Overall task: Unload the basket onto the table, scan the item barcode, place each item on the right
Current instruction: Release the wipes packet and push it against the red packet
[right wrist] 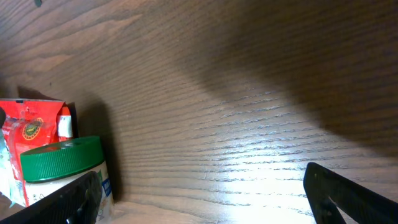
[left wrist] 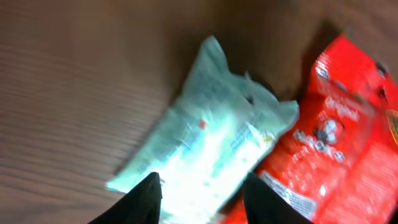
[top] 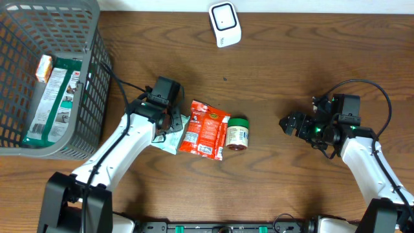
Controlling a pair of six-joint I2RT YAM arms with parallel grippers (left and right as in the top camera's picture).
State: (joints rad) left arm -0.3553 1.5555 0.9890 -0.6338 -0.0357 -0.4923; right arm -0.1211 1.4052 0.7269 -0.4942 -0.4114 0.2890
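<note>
A pale green-and-white packet (top: 167,140) lies flat on the wooden table, blurred in the left wrist view (left wrist: 211,146). My left gripper (top: 169,123) hovers just over it, its dark fingertips (left wrist: 146,198) apart with the packet below and between them (left wrist: 202,200). A red snack packet (top: 204,129) lies against the pale one's right side (left wrist: 339,140). Next to that lies a small jar with a green lid (top: 237,134), also in the right wrist view (right wrist: 62,165). The white scanner (top: 224,24) sits at the far edge. My right gripper (top: 291,124) stands wide open and empty (right wrist: 205,208), right of the jar.
A grey wire basket (top: 97,77) at the far left holds a green box (top: 55,97) and a small orange carton (top: 44,67). A black cable runs from the basket side to the left arm. Bare wood lies between the jar and the right gripper.
</note>
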